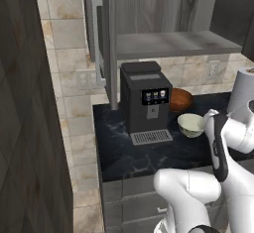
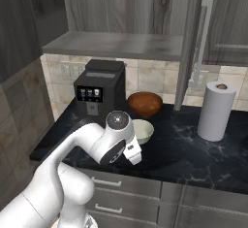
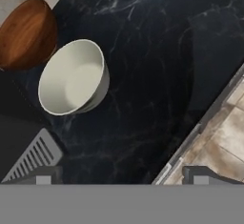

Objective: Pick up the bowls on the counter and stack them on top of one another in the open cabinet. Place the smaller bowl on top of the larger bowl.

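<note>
Black marbled stone of the counter (image 3: 157,75) lies under the hand camera, and the gripper (image 3: 119,178) hangs over its front edge with its two fingertips well apart and nothing between them, so it is released. From the gripper, the smaller bowl (image 3: 74,77) sits at about eleven o'clock in the hand view, upright on the counter, its pale interior facing up. Just beyond it at about ten o'clock is the larger bowl (image 3: 26,35), glossy reddish-brown, close beside the pale one; whether the two rims touch cannot be told. In the right base view the smaller bowl (image 2: 140,131) stands in front of the larger bowl (image 2: 144,104), with a dark coffee machine (image 2: 99,93) at nine o'clock of them and a paper towel roll (image 2: 215,110) at three o'clock, well apart. Farther back and higher, the open cabinet (image 2: 116,45) shows its flat grey shelf above the bowls, its door (image 2: 191,42) swung out with a long metal handle (image 2: 203,42)
</note>
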Motion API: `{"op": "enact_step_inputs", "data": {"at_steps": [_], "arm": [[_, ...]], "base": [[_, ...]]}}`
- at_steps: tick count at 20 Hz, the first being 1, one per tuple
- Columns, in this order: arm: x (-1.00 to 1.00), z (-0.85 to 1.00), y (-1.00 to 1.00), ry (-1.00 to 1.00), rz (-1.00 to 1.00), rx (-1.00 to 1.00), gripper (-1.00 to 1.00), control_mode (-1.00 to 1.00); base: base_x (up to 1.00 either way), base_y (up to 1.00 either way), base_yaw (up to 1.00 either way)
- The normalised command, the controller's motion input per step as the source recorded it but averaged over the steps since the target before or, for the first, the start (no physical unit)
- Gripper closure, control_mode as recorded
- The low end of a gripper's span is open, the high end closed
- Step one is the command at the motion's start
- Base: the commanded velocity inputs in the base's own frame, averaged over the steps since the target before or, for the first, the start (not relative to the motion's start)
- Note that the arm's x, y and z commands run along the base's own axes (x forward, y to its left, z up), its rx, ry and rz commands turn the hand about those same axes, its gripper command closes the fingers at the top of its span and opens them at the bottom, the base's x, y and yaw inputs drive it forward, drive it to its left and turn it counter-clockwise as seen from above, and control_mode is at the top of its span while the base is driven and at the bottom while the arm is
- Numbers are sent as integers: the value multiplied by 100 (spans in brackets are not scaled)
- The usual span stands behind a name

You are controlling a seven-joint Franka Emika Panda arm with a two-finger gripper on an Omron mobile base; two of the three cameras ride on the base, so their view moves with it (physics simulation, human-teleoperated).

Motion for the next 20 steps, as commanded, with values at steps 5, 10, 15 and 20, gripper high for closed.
{"op": "enact_step_inputs", "data": {"at_steps": [5, 10, 15, 20], "arm": [[20, -15, -2, 0, -1, 0, -100, -100], [21, -14, -4, 0, 0, 0, -100, -100], [21, -14, -6, 0, 0, 0, -100, -100], [20, -12, -7, 0, 0, 0, -100, -100]], "base": [[0, 0, 0], [0, 0, 0], [0, 0, 0], [0, 0, 0]]}}
